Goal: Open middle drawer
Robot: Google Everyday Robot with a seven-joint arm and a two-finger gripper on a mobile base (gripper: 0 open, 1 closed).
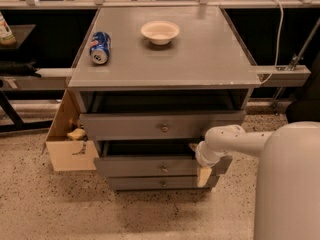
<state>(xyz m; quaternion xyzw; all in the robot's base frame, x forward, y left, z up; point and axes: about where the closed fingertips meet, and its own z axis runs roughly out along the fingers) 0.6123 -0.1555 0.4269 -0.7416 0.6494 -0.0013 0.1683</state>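
Observation:
The grey cabinet [165,59] has three drawers. The middle drawer [145,166] has a flat grey front and a small round knob [164,169]. It stands pulled out a little, with a dark gap above it. My gripper [205,173] is on the end of my white arm [235,141], at the right end of the middle drawer's front and well right of the knob. It hangs down against the drawer's right corner. The top drawer [160,126] also stands slightly out. The lowest drawer [160,183] is in.
A blue soda can [99,47] lies on its side and a white bowl [160,32] stands on the cabinet top. An open cardboard box [70,144] sits on the speckled floor against the cabinet's left side. My white body [287,184] fills the lower right.

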